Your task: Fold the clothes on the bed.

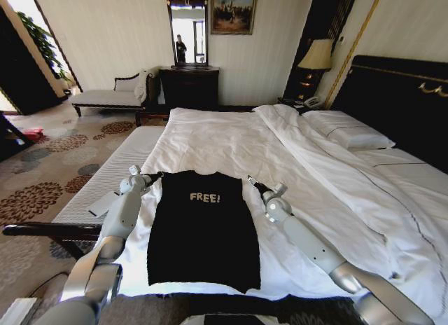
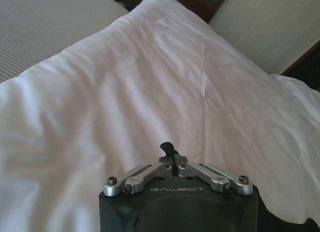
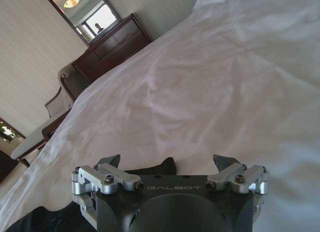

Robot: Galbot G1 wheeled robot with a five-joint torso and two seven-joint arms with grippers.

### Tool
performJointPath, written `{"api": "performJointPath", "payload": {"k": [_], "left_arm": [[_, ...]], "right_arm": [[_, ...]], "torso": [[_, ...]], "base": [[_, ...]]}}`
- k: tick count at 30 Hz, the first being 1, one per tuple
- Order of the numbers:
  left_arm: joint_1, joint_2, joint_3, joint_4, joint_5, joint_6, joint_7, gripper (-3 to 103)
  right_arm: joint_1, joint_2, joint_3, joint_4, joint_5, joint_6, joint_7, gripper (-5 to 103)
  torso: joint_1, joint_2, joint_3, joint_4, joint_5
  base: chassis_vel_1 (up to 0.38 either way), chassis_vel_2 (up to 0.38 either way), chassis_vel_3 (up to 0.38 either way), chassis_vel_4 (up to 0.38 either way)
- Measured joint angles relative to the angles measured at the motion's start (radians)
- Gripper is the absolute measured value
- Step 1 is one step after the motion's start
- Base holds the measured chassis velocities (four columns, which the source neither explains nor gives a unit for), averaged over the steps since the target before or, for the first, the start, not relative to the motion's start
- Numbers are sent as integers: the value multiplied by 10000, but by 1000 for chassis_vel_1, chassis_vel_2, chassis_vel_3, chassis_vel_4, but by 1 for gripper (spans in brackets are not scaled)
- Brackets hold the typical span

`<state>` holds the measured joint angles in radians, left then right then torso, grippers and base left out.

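1. Black T-shirt [image 1: 203,230] lying flat on the white duvet [image 1: 231,146], near the foot of the bed [image 1: 392,94], "FREE!" print facing up, sleeves tucked in.
2. Left gripper [image 1: 155,176] positioned at the shirt's upper left corner; fingers [image 2: 168,151] pressed together, a bit of the shirt held between them.
3. Right gripper [image 1: 252,181] positioned at the shirt's upper right corner; fingers [image 3: 111,161] spread wide, black fabric below them, nothing held.

Both arms reach forward, low. The left pincer [image 1: 155,175] has its tips pressed together, it seems. The right pincer [image 1: 252,181] has its tips spread wide apart.
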<state>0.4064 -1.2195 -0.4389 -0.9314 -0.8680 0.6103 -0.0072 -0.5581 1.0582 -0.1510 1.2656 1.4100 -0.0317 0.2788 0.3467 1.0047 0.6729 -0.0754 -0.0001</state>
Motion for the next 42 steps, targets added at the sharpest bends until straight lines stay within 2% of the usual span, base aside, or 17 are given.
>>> {"api": "performJointPath", "payload": {"k": [3,5,12,17,18,19,23,25,27,28,31,33,37,38,42], "left_arm": [[-5,29,12,-18,-7,0,-6,0],[-5,61,39,-67,-20,1,-6,0],[31,107,79,-204,-54,2,-8,0],[41,166,147,-309,-128,9,-32,0],[41,177,155,-316,-140,11,-33,0],[41,177,155,-316,-140,11,-33,0],[39,247,203,-375,-202,17,-39,0],[39,258,212,-381,-209,18,-39,0],[39,274,226,-383,-212,18,-39,0],[39,274,226,-383,-212,18,-39,0],[38,277,234,-384,-212,18,-39,0],[39,277,234,-384,-208,19,-38,0],[95,260,236,-401,-174,18,-38,0],[95,260,236,-401,-174,18,-38,0],[132,253,236,-434,-159,16,-37,0]], "right_arm": [[191,241,-104,-239,371,-174,-32,100],[426,670,-285,-656,645,-335,-184,100],[801,1484,-565,-1914,649,-388,-807,100],[983,1792,-625,-2518,581,-350,-1291,97],[1006,1827,-625,-2582,570,-330,-1340,93],[1006,1827,-625,-2582,570,-330,-1340,93],[1125,1944,-595,-2912,423,-96,-1568,71],[1142,1965,-548,-2968,408,-37,-1581,71],[1170,1997,-461,-3064,387,87,-1606,60],[1170,1997,-461,-3064,387,87,-1606,60],[1181,2027,-308,-3114,375,232,-1674,44],[1181,2028,-292,-3116,366,257,-1697,44],[1182,2036,-195,-3195,235,393,-1849,22],[1182,2036,-195,-3195,235,393,-1849,22],[1248,2088,-105,-3362,108,488,-1967,3]], "torso": [[0,0,0,0,0],[1,0,0,3,0],[0,0,0,1,-1],[0,0,0,0,-2],[0,0,0,0,-1],[0,0,0,0,-1],[1,-1,0,1,1],[1,0,0,1,0],[1,0,0,2,0],[1,0,0,2,0],[0,0,0,1,1],[0,0,0,2,1],[1,0,0,2,1],[1,0,0,2,1],[0,1,0,1,1]], "base": [[0,0,0,0],[0,0,0,0],[0,0,0,0],[0,0,0,0],[0,0,0,0],[0,0,0,0],[0,0,0,0],[0,0,0,0],[0,0,0,0],[0,0,0,0],[0,0,0,0],[0,0,0,0],[0,0,0,0],[0,0,0,0],[0,0,0,0]]}}
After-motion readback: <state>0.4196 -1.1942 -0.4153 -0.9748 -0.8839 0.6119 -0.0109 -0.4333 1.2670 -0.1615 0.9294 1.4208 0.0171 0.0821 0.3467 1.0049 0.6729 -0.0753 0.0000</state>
